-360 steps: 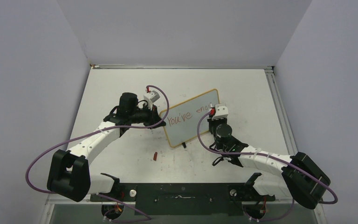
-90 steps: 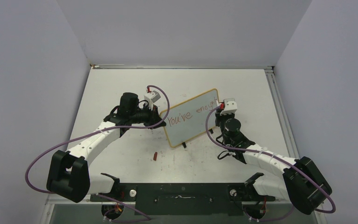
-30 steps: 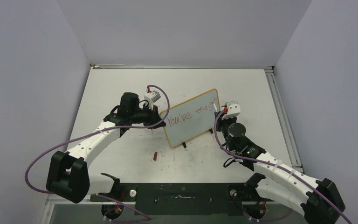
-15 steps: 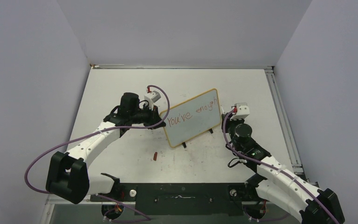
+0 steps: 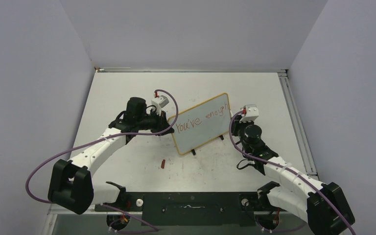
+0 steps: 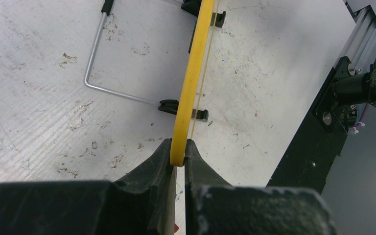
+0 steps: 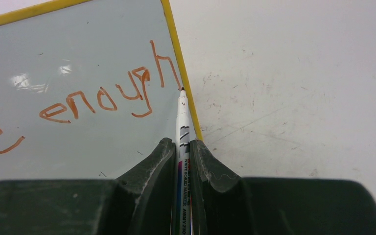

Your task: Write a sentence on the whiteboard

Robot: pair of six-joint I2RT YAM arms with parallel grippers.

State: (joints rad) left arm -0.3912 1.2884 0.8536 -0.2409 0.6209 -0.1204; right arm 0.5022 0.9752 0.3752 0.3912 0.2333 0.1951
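While the whiteboard [image 5: 200, 125] stands up on its thin wire stand [image 6: 95, 63] near the middle of the white surface [image 5: 127, 88], the left hand [image 6: 177, 152] is shut tight on the yellow rim at the board's left end. Both of its black fingers press the rim from the two sides. Two small black feet [image 6: 169, 105] hold the bottom edge of the board on the stand.

The right hand [image 7: 180, 147] is at the board's right end. It is squeezed shut around a white marker [image 7: 182, 127], which sticks out straight between the fingers. The dark tip of the marker sits right at the yellow rim, just beside the last letter. I cannot tell if the tip is touching the board.

The sentence [image 7: 107, 98] is in red. It runs across the board in one line and reads "You've enough". The "h" ends close to the right rim.

A small red cap [image 5: 162, 164] lies on the surface in front of the board, away from both hands.
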